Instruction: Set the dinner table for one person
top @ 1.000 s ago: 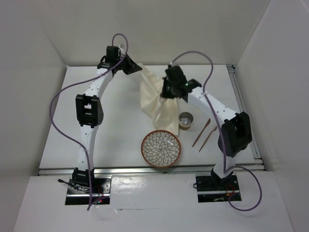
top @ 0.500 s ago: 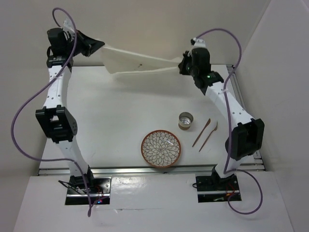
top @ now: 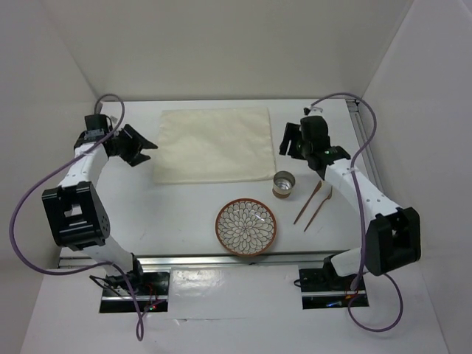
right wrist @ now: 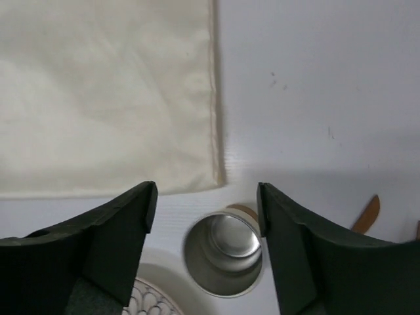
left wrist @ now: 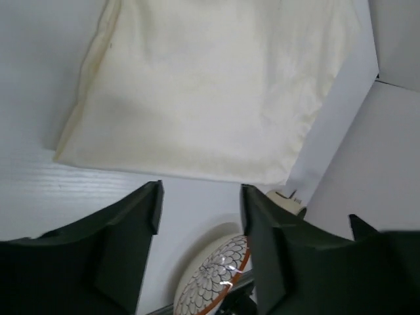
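The left gripper (top: 147,147) and right gripper (top: 285,141), both open and empty flanking the flat cream fabric cloth (top: 214,144), may snag it when reaching for the round metal cup (top: 283,183) just beside its corner.

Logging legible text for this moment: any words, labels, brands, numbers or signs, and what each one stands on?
None can be read.
The cream cloth is plain.
The metal cup shows no label.
The patterned bowl bears only a petal design, no lettering.
The wooden utensils and the white tabletop carry no visible marks.
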